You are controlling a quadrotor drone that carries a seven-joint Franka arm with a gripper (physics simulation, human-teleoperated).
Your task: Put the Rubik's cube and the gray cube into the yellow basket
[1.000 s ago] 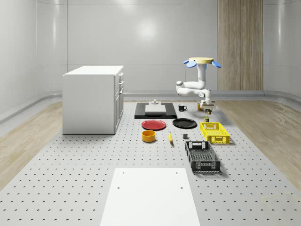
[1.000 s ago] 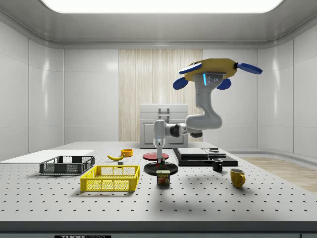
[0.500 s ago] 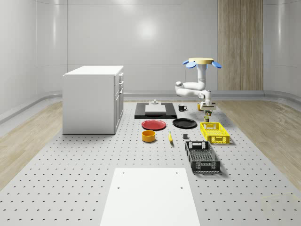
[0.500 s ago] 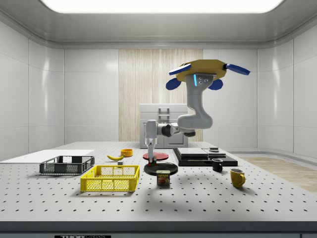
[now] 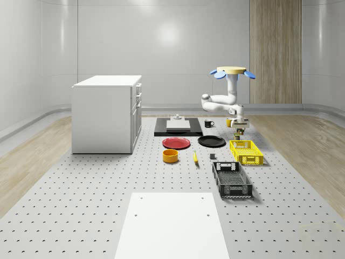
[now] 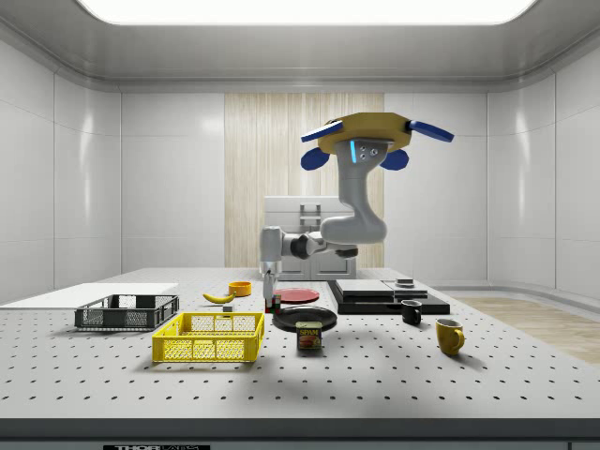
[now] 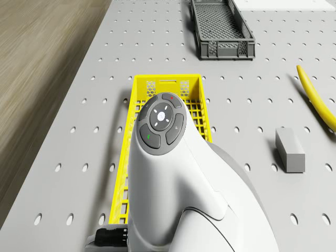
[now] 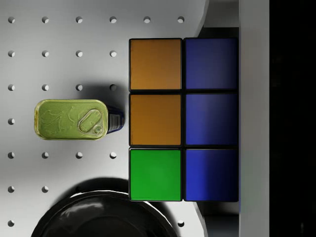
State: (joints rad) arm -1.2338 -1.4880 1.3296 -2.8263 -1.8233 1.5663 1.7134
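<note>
The Rubik's cube (image 8: 182, 118) hangs in the air with my gripper (image 6: 270, 296) shut on it; a grey finger (image 8: 254, 118) presses its blue face. In the side view the cube (image 6: 271, 303) is just off the yellow basket's (image 6: 209, 336) far right corner, above the table. The yellow basket (image 7: 163, 86) lies below my arm (image 7: 173, 173). The gray cube (image 7: 290, 149) rests on the table beside that basket, also seen as the gray cube (image 5: 212, 156). The drone (image 5: 233, 72) hovers high over the table's back right part, and the gripper (image 5: 240, 126) hangs beneath it.
A green-lidded can (image 8: 74, 119) and a black plate (image 8: 103, 217) sit under the gripper. A black basket (image 5: 232, 179) lies beyond the yellow one, with a banana (image 7: 315, 102) close by. A yellow mug (image 6: 449, 336), a black mug (image 6: 411, 312), a red plate (image 5: 176, 143) and a white cabinet (image 5: 107, 113) stand around.
The drone and arm have shifted toward the side view's left, carrying the Rubik's cube from above the can toward the yellow basket. The gripper has stayed shut on it.
</note>
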